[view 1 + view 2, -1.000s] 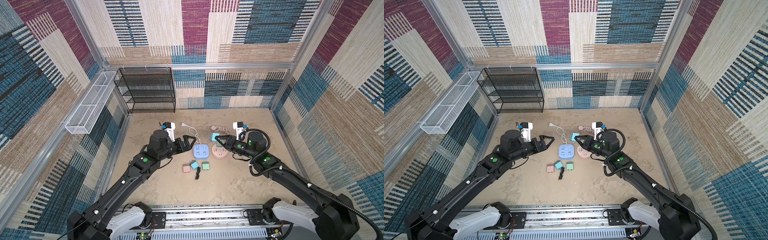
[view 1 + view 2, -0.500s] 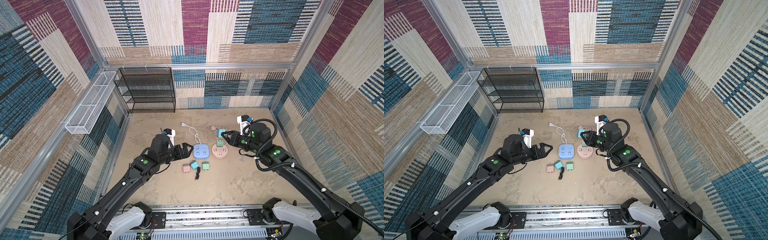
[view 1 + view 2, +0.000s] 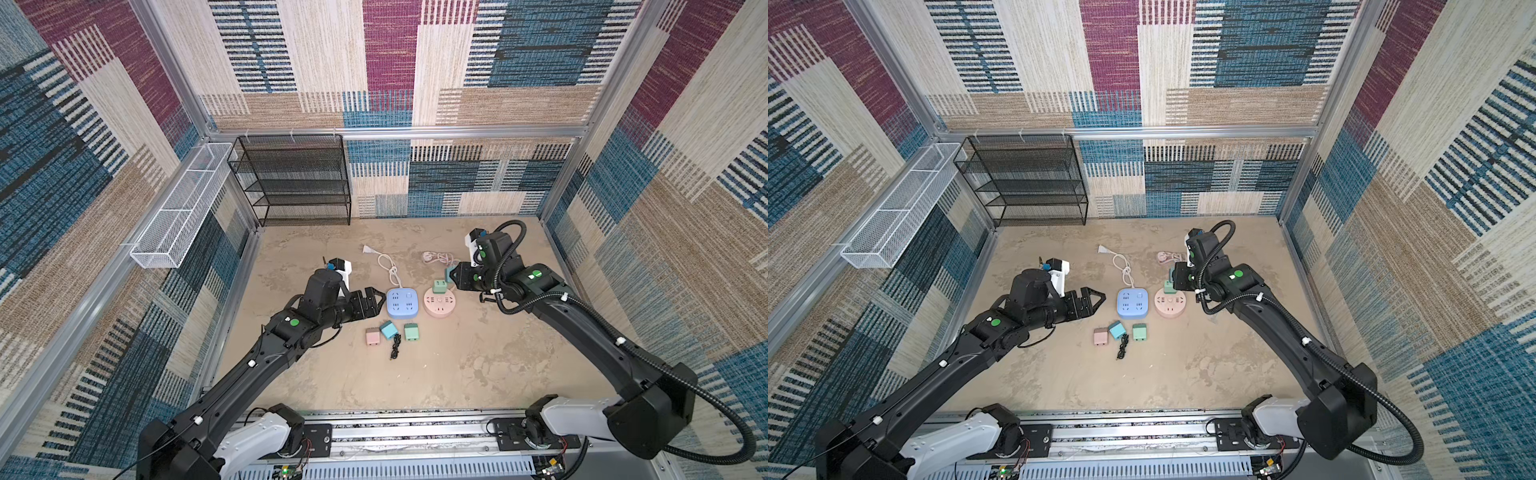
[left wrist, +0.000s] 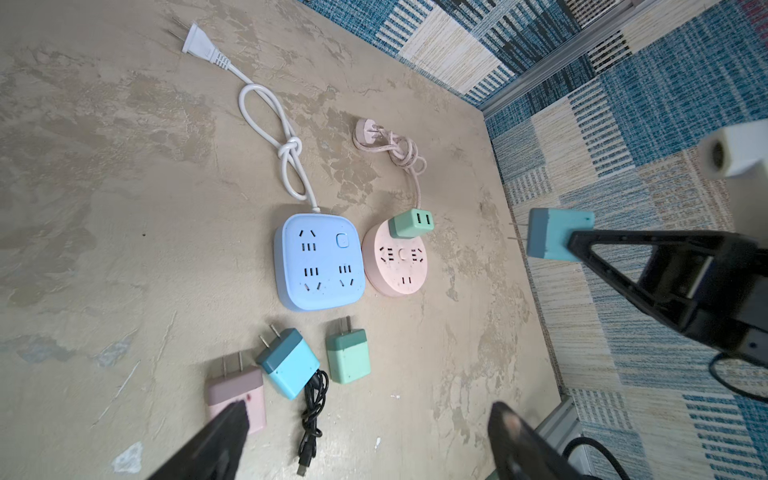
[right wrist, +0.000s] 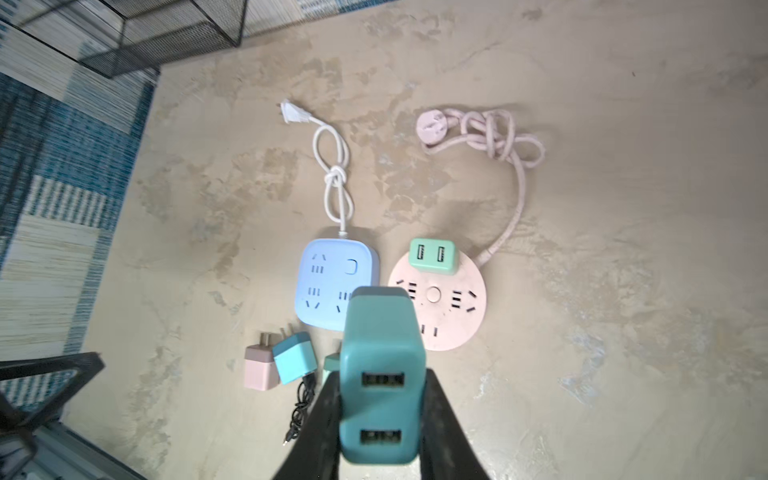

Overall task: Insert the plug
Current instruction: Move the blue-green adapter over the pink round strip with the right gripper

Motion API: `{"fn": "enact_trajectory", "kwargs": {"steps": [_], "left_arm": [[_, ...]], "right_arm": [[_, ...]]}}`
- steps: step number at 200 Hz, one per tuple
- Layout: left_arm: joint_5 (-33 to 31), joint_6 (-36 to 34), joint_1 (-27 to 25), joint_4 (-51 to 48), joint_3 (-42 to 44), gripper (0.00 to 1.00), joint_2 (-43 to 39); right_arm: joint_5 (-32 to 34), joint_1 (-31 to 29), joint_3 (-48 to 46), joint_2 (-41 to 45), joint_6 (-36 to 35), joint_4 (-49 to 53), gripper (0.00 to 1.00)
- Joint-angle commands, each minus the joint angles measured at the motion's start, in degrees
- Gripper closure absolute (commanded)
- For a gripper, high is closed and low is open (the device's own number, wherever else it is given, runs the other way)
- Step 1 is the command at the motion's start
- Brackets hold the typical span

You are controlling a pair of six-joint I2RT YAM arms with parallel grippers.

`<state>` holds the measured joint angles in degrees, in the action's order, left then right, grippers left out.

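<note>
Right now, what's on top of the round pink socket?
A green charger stands plugged into the socket near its rim, USB ports facing up. Its prongs are hidden inside; the other outlets are bare.

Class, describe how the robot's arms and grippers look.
The left arm and right arm are black with white base segments and round green dots; a ribbed black hose runs along the right one. The left gripper and right gripper have black triangular frame fingers.

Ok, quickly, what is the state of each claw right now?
Left claw: open, holding nothing.
Right claw: closed on the teal charger plug.
</note>
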<state>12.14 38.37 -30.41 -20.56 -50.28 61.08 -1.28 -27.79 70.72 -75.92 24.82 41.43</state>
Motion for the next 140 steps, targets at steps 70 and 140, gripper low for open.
{"fn": "enact_trajectory", "kwargs": {"steps": [70,140], "left_arm": [[-0.62,-2.63,0.06,-1.28,-0.69,0.06,2.28],[-0.53,-3.04,0.05,-0.18,-0.09,0.08,2.98]], "right_arm": [[4.41,0.51,5.9,-10.64,-7.5,9.38,1.0],[3.62,0.98,3.62,-11.75,-7.69,6.36,1.0]]}}
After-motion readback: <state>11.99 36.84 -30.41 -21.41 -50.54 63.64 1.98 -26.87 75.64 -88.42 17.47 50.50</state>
